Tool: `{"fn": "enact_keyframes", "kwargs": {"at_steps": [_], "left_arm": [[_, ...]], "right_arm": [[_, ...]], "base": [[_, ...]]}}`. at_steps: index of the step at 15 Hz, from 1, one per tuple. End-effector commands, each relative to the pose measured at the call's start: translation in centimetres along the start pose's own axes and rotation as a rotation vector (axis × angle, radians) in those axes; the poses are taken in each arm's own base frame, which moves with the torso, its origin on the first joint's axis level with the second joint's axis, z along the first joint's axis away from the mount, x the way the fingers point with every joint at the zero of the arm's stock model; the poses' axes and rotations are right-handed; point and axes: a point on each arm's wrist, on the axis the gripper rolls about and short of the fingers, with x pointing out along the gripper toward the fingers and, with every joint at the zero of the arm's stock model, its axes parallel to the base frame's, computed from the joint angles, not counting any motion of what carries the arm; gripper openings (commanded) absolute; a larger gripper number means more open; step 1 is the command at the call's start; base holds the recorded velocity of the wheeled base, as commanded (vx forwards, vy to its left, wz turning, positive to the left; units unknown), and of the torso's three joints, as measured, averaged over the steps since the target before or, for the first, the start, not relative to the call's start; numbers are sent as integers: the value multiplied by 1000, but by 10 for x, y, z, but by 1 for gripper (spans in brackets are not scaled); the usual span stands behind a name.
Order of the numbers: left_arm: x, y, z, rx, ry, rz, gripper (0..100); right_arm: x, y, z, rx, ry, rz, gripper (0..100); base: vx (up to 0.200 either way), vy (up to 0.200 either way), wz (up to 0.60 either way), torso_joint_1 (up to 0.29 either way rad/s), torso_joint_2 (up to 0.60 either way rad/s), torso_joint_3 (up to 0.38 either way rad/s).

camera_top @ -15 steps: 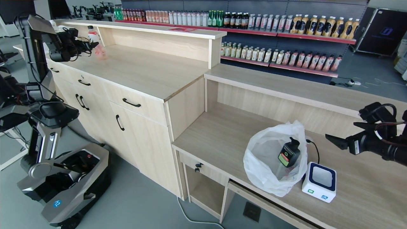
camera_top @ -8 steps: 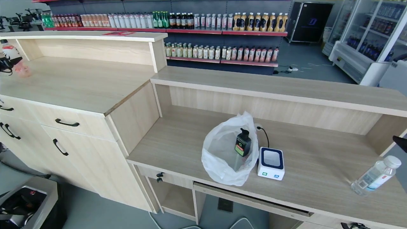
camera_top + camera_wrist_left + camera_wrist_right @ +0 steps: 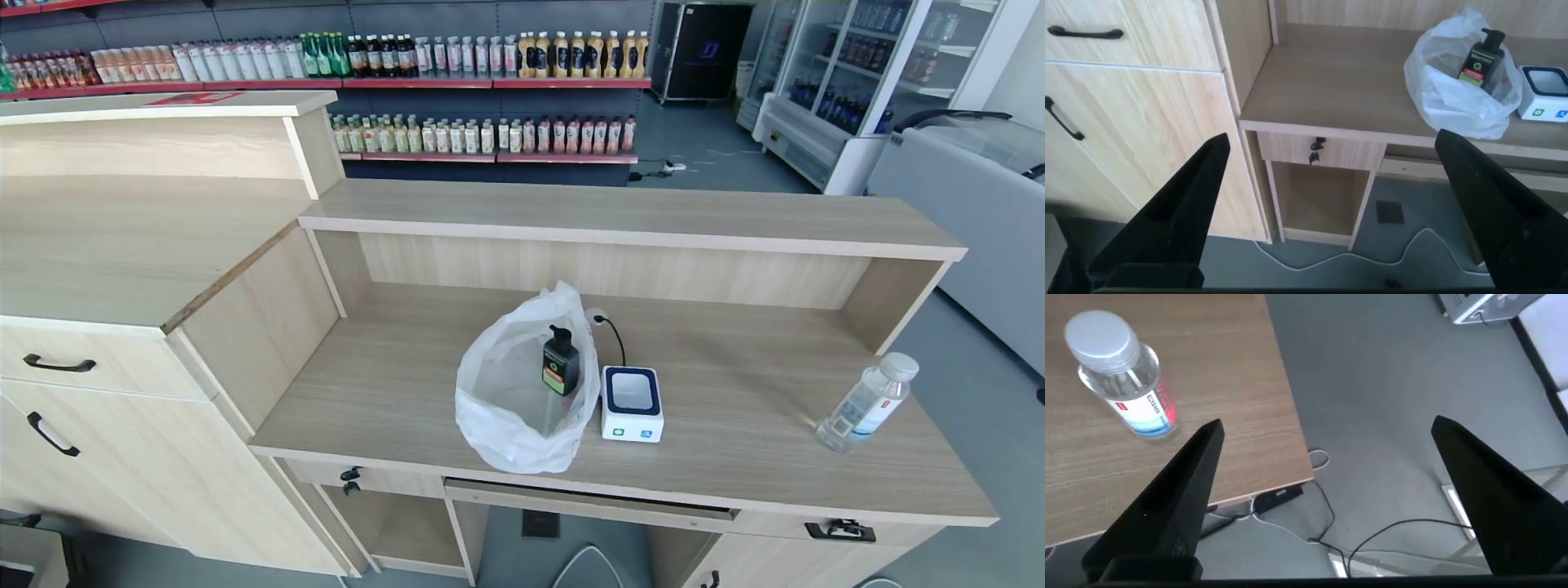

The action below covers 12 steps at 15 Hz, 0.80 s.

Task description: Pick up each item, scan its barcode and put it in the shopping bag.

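Shopping bag (image 3: 522,392), white and thin, sits open on the counter (image 3: 735,441), just beside the scanner (image 3: 631,403) on the scanner's left; whether the two touch is hard to tell. A dark pump bottle (image 3: 561,363) stands upright inside the bag, on the side nearest the scanner. A black cable runs away from behind the scanner towards the counter's back wall. Well to the right of the scanner, a clear water bottle (image 3: 867,402) with a pale cap stands upright near the counter's right end.

The left tool (image 3: 1333,137) hangs off the counter's front, left of the scanner, its fingers spread wide and holding nothing. The right tool (image 3: 1327,423) hangs past the water bottle from the scanner, by the counter's right edge and over the floor, fingers likewise wide apart and empty.
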Motion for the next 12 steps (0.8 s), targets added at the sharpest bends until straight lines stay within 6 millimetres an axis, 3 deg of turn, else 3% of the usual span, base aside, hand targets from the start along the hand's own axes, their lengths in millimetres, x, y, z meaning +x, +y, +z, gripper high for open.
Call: {"fn": "enact_keyframes", "kwargs": {"at_steps": [1, 3, 5, 8, 12], "left_arm": [[0, 0, 0, 0, 0, 1, 100], [0, 0, 0, 0, 0, 1, 100], [0, 0, 0, 0, 0, 1, 100], [0, 0, 0, 0, 0, 1, 100], [0, 0, 0, 0, 0, 1, 100]], "right_arm": [[39, 5, -35, 44, 30, 170, 100], [48, 7, -42, 3, 6, 210, 100], [44, 6, -41, -18, -3, 208, 100], [19, 3, -24, -16, -17, 201, 100], [-7, -2, -26, -10, -51, 255, 100]], "base": [[0, 0, 0, 0, 0, 0], [0, 0, 0, 0, 0, 0], [0, 0, 0, 0, 0, 0], [0, 0, 0, 0, 0, 0], [0, 0, 0, 0, 0, 0]]}}
